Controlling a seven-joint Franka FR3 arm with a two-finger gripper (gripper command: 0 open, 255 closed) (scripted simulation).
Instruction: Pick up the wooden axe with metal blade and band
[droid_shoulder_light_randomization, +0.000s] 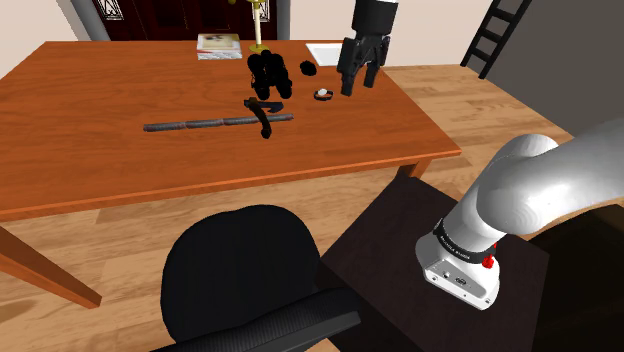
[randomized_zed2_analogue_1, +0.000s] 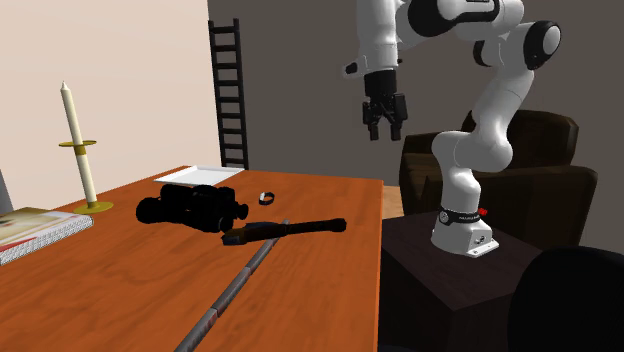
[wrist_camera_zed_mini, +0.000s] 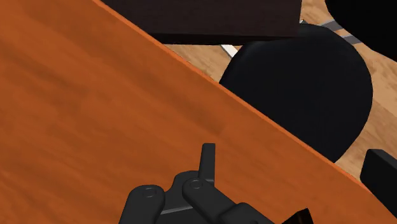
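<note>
The axe (droid_shoulder_light_randomization: 205, 123) lies flat near the middle of the wooden table (droid_shoulder_light_randomization: 90, 170). It has a short black curved handle and a black head. In the second exterior view the axe (randomized_zed2_analogue_1: 285, 229) has its handle running to the right. My gripper (droid_shoulder_light_randomization: 358, 88) hangs in the air above the table's stand-side part, well off the axe, toward the shoulder view's right. Its fingers stand apart with nothing between them. From the second exterior view the gripper (randomized_zed2_analogue_1: 386, 133) is high above the table edge.
Black binoculars (droid_shoulder_light_randomization: 268, 72) sit just beyond the axe head, with a small ring-shaped item (droid_shoulder_light_randomization: 323, 95) and a small black object (droid_shoulder_light_randomization: 307, 69) nearby. A candlestick (randomized_zed2_analogue_1: 78, 150), a book (droid_shoulder_light_randomization: 218, 43) and white paper (droid_shoulder_light_randomization: 325, 50) lie at the far side. A black office chair (droid_shoulder_light_randomization: 240, 270) stands at the near edge.
</note>
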